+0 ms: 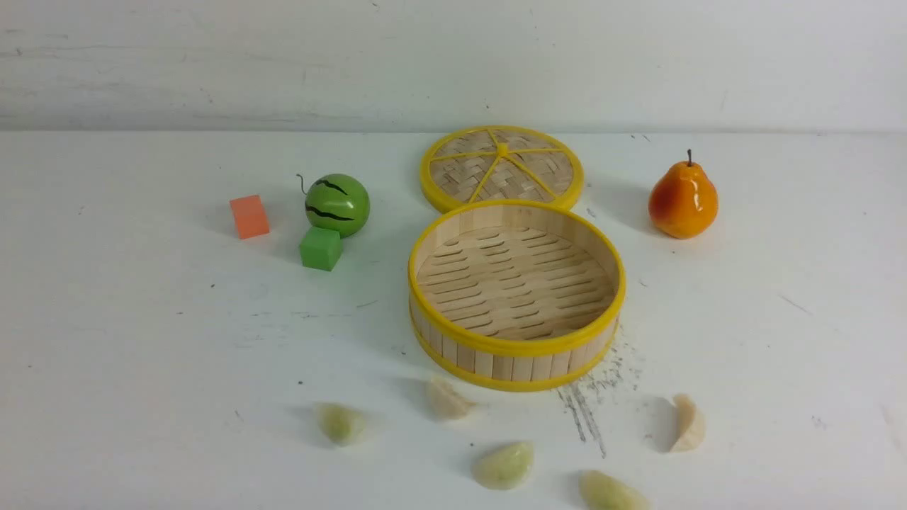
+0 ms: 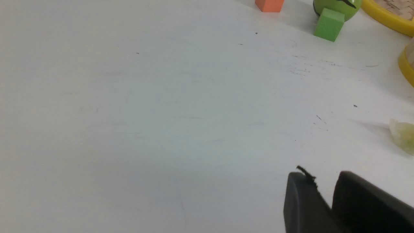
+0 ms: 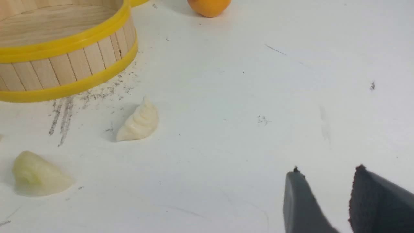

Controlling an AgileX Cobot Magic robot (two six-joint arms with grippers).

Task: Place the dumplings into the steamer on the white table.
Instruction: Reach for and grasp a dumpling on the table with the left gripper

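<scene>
The steamer (image 1: 515, 346) stands empty in the middle of the white table (image 1: 142, 354). Several dumplings lie loose in front of it: one greenish (image 1: 341, 423), one cream (image 1: 447, 398), two pale green (image 1: 504, 465) (image 1: 612, 492) and a cream one on the right (image 1: 687, 423). Neither gripper shows in the front view. My right gripper (image 3: 326, 176) is open and empty above bare table, apart from the cream dumpling (image 3: 139, 123), a greenish dumpling (image 3: 37, 176) and the steamer wall (image 3: 64, 68). My left gripper (image 2: 323, 183) has a narrow gap and holds nothing; a dumpling (image 2: 402, 136) lies beyond it.
The flat woven lid (image 1: 502, 168) lies behind the steamer. An orange pear (image 1: 682, 198) stands at the right. A green striped ball (image 1: 337, 204), an orange cube (image 1: 249, 216) and a green cube (image 1: 320, 248) sit at the left. A dark scratch smear (image 1: 584, 411) marks the table.
</scene>
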